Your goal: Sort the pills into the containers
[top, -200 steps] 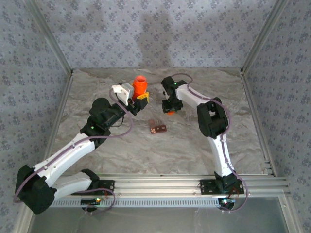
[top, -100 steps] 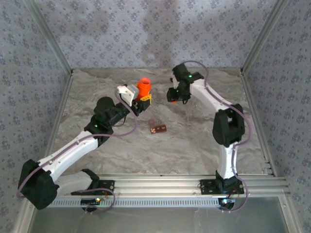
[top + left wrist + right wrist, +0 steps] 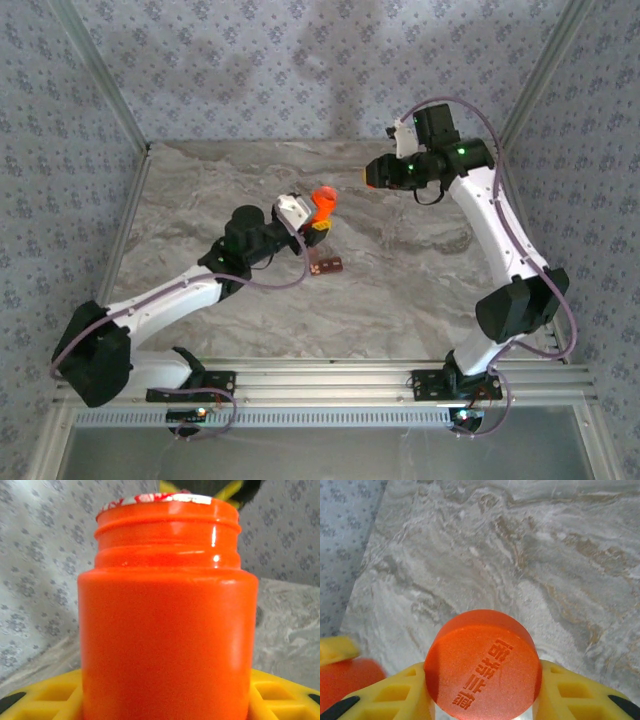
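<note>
Marble table (image 3: 420, 290) w/ a flat red-brown strip (image 3: 326, 265).

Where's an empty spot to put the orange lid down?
The lid fits on bare marble between the reddish strip and the right arm, or along the left wall. Crowded around the left claw, holding the bottle near the strip.

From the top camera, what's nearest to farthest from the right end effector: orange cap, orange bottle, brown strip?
1. Orange cap: held in the right end effector.
2. Orange bottle: to its left, in the left end effector.
3. Brown strip: lower down on the table.
</note>
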